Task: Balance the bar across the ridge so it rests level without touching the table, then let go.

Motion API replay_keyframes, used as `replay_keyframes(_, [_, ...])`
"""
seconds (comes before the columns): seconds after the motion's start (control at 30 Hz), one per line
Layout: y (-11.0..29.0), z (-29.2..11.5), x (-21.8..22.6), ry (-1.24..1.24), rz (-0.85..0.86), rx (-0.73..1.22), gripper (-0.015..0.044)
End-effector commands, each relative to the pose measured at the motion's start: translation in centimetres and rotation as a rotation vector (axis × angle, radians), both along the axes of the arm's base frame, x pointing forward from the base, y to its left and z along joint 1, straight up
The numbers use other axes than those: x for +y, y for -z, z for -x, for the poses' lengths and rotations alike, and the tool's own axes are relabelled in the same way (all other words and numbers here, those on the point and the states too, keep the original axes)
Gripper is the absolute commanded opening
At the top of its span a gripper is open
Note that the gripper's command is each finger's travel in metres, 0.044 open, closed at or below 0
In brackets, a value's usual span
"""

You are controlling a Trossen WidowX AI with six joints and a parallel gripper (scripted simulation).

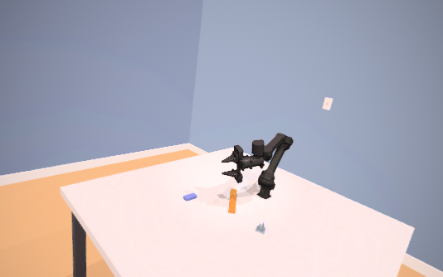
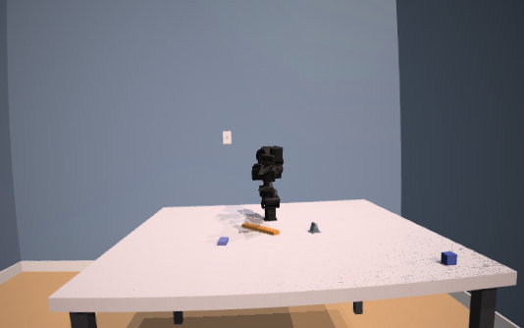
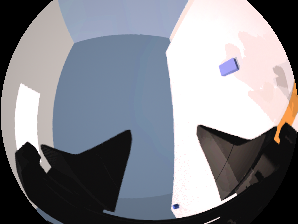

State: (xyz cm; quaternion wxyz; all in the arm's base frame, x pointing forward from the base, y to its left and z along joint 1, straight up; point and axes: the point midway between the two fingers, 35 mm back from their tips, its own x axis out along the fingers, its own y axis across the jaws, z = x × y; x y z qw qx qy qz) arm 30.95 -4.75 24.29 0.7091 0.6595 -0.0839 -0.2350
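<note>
- The arm [image 1: 275, 159] stands near the centre of the white worktop [image 1: 124, 232] in the top view, folded over, with its gripper [image 1: 232, 166] reaching toward the left of the frame, raised above the surface.
- The fingers [image 1: 229, 158] stand fairly wide apart, one above the other in the top view, with nothing between them; they hold nothing.
- The orange bar [image 1: 232, 201] lies flat on the worktop just below and in front of the gripper, centre of the top view, apart from the fingers.
- In the exterior view the bar [image 2: 260, 229] lies slanted just in front of the arm's base, centre of the frame.
- The small grey ridge [image 1: 260, 227] sits on the worktop lower right of the bar in the top view, apart from it; in the exterior view the ridge [image 2: 314, 228] is just right of the bar's end, not touching.
- A small light blue block [image 1: 190, 196] lies left of the bar in the top view.
- A darker blue cube [image 2: 448, 257] sits near the worktop's right edge in the exterior view, well apart from the rest.
- In the wrist view the two dark fingers frame the lower part of the frame, the left against blue wall, the right against the white worktop; the light blue block [image 3: 228, 67] shows at upper right and a sliver of the bar [image 3: 290, 117] at the right edge.
- A pale wall plate [image 1: 327, 103] sits on the wall at the right of the top view.
</note>
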Motion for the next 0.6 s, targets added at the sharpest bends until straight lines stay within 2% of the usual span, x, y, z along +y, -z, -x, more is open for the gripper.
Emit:
replay_keyframes(0.0, [1.1, -0.4, -0.1, -0.049, 0.125, 0.143, 0.0315])
replay_keyframes(0.57, [5.0, -0.6, -0.4, -0.29, 0.519, 0.611, 0.0315])
